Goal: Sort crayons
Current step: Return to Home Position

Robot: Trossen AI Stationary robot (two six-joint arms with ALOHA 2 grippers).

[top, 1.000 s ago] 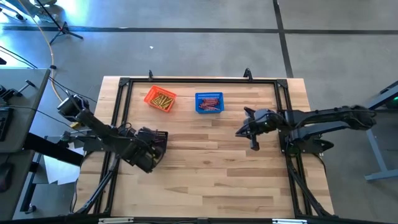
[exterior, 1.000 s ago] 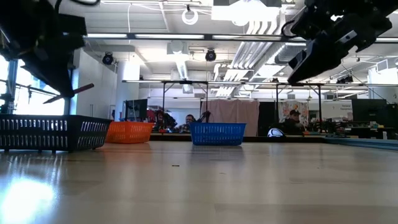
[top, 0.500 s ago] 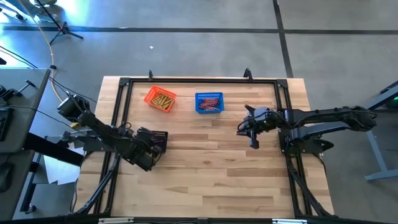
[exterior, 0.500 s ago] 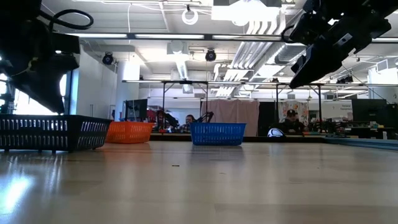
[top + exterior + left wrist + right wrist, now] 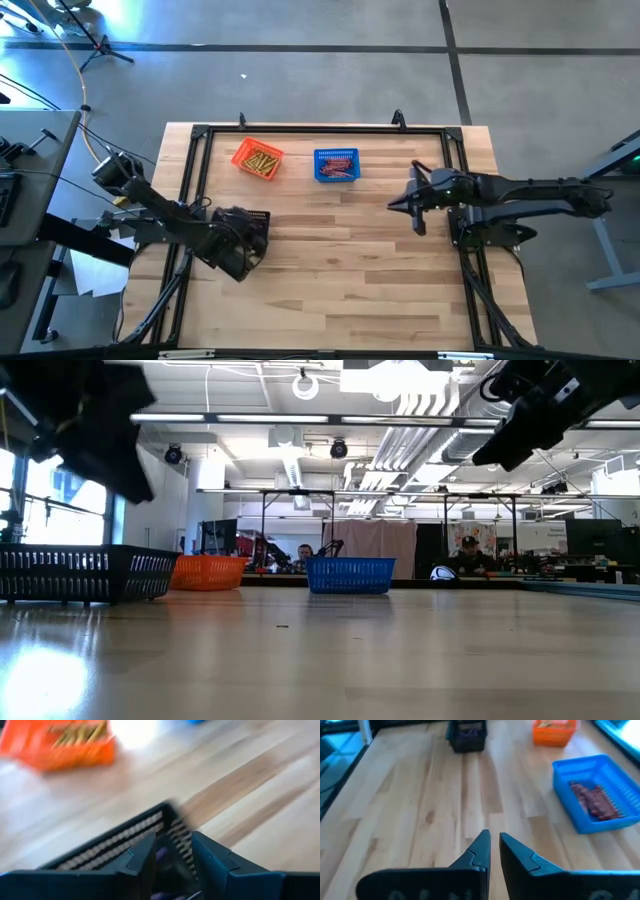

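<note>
The table point(image 5: 330, 270) is pale wood in long planks, smooth enough to shine, and its near half is bare. On its left side sits the black basket point(image 5: 80, 573), a low box of slotted plastic. The left gripper point(image 5: 173, 845) hangs right over it, dark angular fingers a little apart and holding nothing. Through the gap I can make out purple crayons point(image 5: 161, 854) in the basket, blurred.

Across the table the right gripper point(image 5: 493, 835) is up in the air on the right side, clear of the boards. Its two wedge-shaped fingers are drawn almost together, only a thin slit between them, and they are empty.

Toward the far edge stand two more slotted baskets, near each other. The orange basket point(image 5: 208, 572) holds yellow crayons point(image 5: 262, 161), thin short sticks lying criss-cross. The blue basket point(image 5: 350, 574), rectangular, holds red crayons point(image 5: 594, 802) bunched in a row.

A black metal frame point(image 5: 320, 130) runs round the tabletop. Beyond it, in the workshop, a person point(image 5: 305, 552) sits among benches.
</note>
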